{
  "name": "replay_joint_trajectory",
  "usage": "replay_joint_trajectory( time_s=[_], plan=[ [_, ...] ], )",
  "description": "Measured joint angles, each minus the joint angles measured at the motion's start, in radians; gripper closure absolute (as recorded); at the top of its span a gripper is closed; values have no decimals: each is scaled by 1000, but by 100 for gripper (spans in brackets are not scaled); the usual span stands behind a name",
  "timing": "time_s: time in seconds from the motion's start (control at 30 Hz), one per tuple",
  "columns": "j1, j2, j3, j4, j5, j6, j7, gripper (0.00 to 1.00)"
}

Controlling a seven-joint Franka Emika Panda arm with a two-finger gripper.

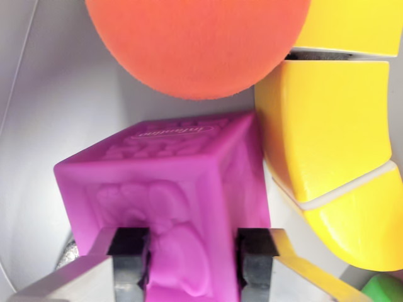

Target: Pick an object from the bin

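A magenta soft cube (182,176) with raised patterns fills the lower middle of the wrist view, tilted with one corner toward the camera. My gripper (192,261) is not yet shut on it: the black pads (132,261) stand apart at its lower face, and the rubber is not squeezed between them. An orange foam ball (198,44) sits just beyond the cube at the top. Yellow curved segments, like a toy banana (327,132), lie along the wrist view's right, touching the cube's side.
The bin's grey-white floor and wall (56,107) show on the wrist view's left. A bit of a green object (384,289) peeks in at the bottom right corner. Objects crowd the cube at the top and right.
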State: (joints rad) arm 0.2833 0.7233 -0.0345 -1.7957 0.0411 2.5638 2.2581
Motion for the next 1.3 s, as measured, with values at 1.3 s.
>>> replay_joint_trajectory(
  time_s=[1.3],
  plan=[
    [2, -106, -4, -13, 0, -72, 0, 100]
  ],
)
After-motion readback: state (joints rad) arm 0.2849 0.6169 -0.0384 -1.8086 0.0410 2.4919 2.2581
